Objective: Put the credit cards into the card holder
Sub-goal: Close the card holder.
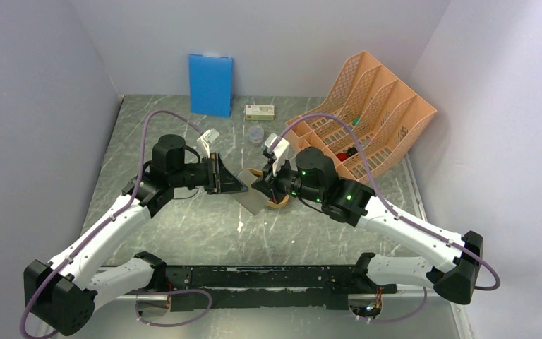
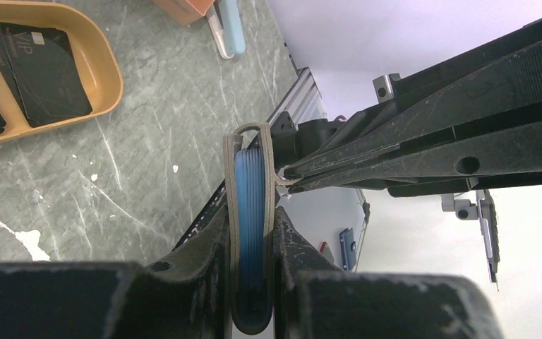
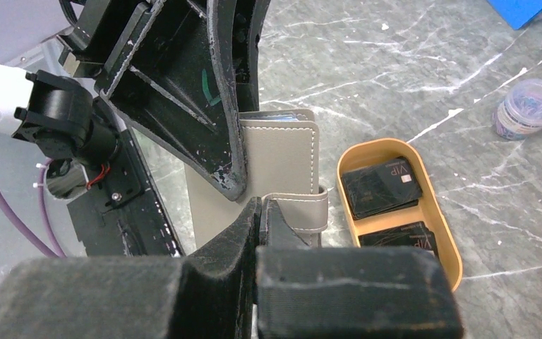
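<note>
Green-grey marbled table is sitting between pale walls; a blue board is leaning at the back, an orange rack is standing at the right; left gripper is clamping the grey holder upright at mid-table; right gripper is pinching its strap; black cards are lying in the yellow tray just beside.

- left gripper clamped on the card holder, seen edge-on: grey shell outside, blue pockets inside
- right gripper enters from the right, tips pinched on the holder's grey flap
- mustard tray top left on the marble table, black credit cards stacked inside
</note>
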Robot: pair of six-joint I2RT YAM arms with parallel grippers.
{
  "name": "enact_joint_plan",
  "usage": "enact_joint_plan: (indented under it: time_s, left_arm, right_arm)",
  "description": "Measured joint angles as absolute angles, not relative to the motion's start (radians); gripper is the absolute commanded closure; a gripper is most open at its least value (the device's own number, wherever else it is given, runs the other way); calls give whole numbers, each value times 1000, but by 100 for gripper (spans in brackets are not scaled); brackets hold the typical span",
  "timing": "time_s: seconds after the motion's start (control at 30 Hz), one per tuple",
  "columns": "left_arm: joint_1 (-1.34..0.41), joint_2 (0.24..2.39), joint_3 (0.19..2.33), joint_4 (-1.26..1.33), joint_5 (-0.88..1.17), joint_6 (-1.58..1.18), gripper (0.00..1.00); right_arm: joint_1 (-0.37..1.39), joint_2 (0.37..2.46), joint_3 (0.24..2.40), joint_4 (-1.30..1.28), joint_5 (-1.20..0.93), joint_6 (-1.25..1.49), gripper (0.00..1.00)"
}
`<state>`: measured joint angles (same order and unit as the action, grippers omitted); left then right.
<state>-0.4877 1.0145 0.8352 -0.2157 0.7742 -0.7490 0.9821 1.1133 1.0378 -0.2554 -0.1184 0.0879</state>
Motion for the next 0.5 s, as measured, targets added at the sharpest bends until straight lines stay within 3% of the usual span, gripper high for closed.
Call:
enact_joint_plan:
  time_s: [0.5]
  left_arm:
    - [-488,1014,835,-214,766,-760,95]
  right_arm:
    - [984,1100,1038,-291,-75,68,100]
